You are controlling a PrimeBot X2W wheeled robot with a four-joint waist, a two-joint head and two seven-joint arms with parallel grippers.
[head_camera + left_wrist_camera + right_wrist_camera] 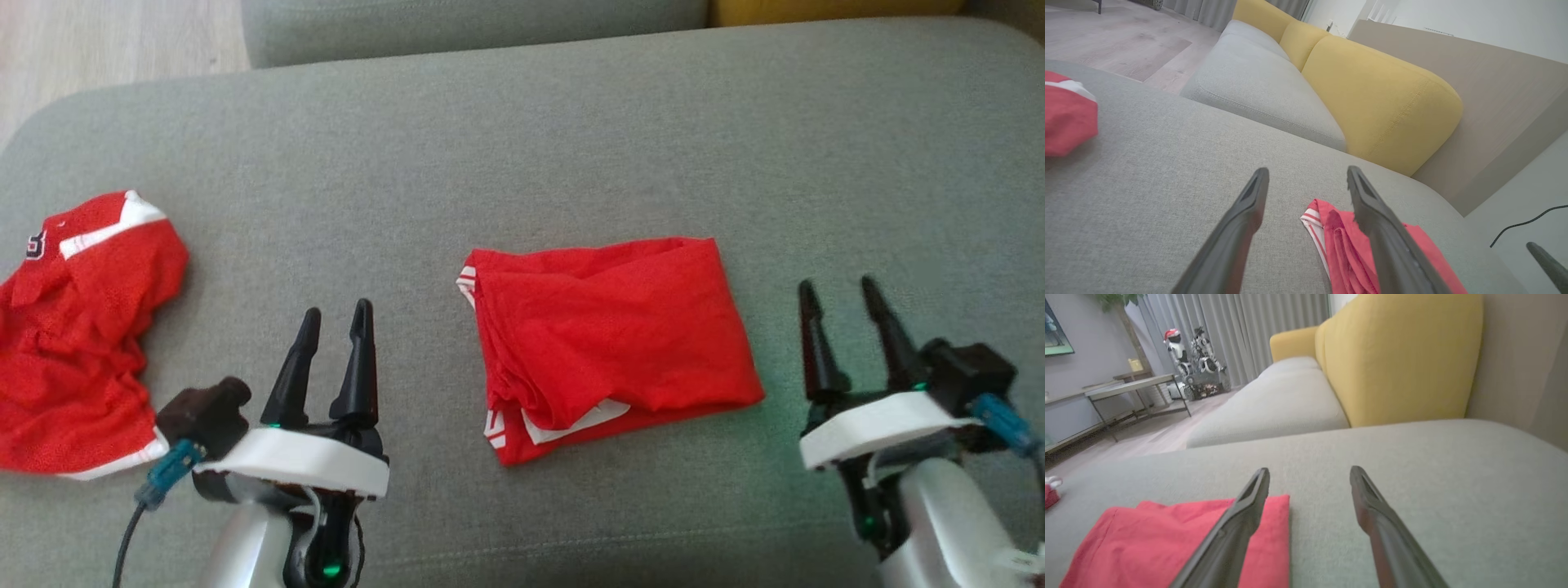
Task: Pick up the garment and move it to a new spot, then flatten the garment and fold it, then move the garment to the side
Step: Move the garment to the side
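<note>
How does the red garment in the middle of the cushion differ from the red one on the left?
The middle garment is folded into a compact rectangle; the left garment lies crumpled. The left garment shows a dark print by its white trim; the middle garment shows white stripes at its edge. Both are red with white trim, resting on the grey cushion.

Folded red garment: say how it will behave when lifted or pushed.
Likely floppy: the folded red garment is thin, creased cloth, so lifted layers would probably sag open. Pushed, it may bunch on the woven grey cushion.
</note>
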